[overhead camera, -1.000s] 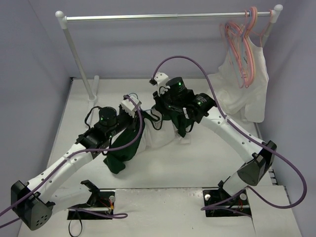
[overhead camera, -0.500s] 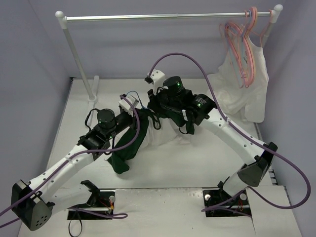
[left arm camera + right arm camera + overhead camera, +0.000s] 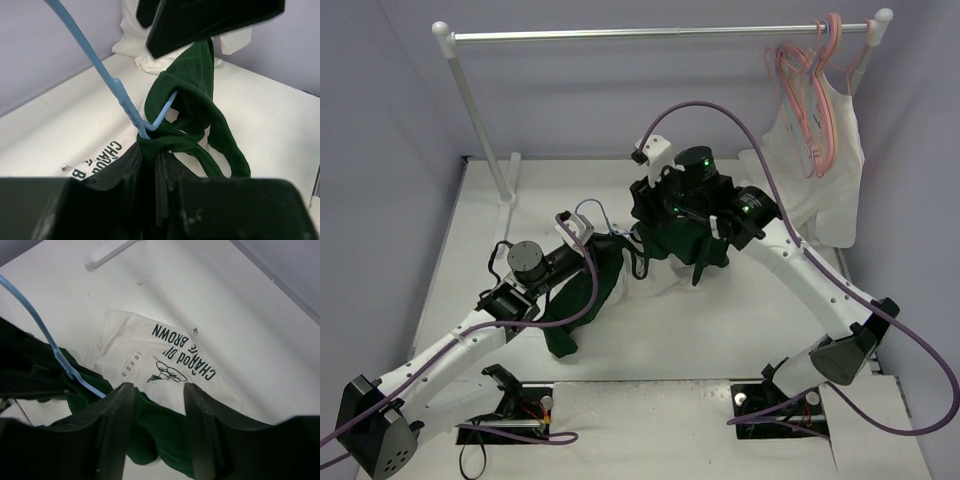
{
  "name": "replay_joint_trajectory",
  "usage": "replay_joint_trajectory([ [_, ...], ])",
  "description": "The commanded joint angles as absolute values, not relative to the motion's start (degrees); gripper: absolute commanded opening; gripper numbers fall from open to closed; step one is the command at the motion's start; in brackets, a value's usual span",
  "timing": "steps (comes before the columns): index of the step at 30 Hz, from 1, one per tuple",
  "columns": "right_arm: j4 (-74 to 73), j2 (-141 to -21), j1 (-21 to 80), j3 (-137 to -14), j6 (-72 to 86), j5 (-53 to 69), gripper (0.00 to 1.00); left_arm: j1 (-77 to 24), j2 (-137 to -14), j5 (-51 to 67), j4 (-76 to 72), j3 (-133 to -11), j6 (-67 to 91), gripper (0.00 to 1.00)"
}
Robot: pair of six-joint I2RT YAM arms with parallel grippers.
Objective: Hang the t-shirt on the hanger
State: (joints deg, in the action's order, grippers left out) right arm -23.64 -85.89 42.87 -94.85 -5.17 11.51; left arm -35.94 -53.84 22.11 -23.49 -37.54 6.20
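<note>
The t-shirt [image 3: 658, 286] lies bunched mid-table, white with dark green sleeves; its chest print faces up [image 3: 172, 352]. The light-blue hanger [image 3: 107, 75] runs down into my left gripper [image 3: 150, 150], which is shut on it with the green neck trim [image 3: 165, 142] bunched at the fingertips. One hanger arm passes into the green fabric [image 3: 200, 95]. The hanger's hook [image 3: 588, 210] shows beside the left gripper [image 3: 605, 240]. My right gripper [image 3: 157, 390] hovers open over a green sleeve [image 3: 150, 440], holding nothing. From above, the right gripper [image 3: 655, 215] sits over dark green folds.
A clothes rail [image 3: 650, 35] spans the back, its left post [image 3: 480, 110] standing on the table. Pink hangers [image 3: 810, 90] and a white sleeveless top [image 3: 820, 175] hang at its right end. The rail's white foot [image 3: 107, 252] lies beyond the shirt.
My right gripper's jaws have gone from shut to apart, and that arm has risen a little. The left arm has drawn back a little, still gripping the hanger.
</note>
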Motion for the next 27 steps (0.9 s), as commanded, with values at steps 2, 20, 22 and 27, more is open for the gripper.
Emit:
replay_joint_trajectory([
  [2, -25.04, -80.95, 40.44, -98.7, -10.98, 19.5, 0.49, -36.04, -51.68, 24.35, -34.72, -37.62, 6.06, 0.0],
  [20, -36.38, -78.75, 31.11, -90.26, -37.79, 33.74, 0.57, -36.04, -51.5, 29.09, -25.14, -42.62, 0.71, 0.0],
  [22, -37.26, -80.15, 31.29, -91.05, -38.32, 37.42, 0.57, -36.04, -51.59, 29.09, -24.7, -42.98, 0.27, 0.0],
  [27, -37.27, -82.79, 33.39, -90.71, -38.85, 38.5, 0.56, -36.04, -52.56, 30.14, -23.91, -44.38, 0.18, 0.0],
])
